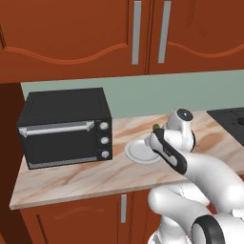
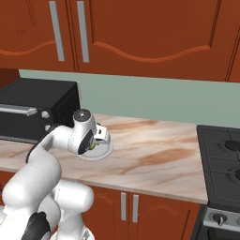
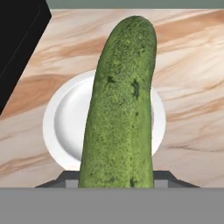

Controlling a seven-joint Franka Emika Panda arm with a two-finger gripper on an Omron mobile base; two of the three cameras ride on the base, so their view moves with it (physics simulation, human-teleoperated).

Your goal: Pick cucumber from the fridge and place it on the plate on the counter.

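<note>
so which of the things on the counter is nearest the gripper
The plate, right below the held cucumber; the toaster oven stands farther off to the side.

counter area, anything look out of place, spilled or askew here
Nothing stands out. The beige marbled stone counter is clean, the black toaster oven sits square with its door shut, and the round white plate lies flat. The dark-green cucumber is in the gripper above the plate.
</note>
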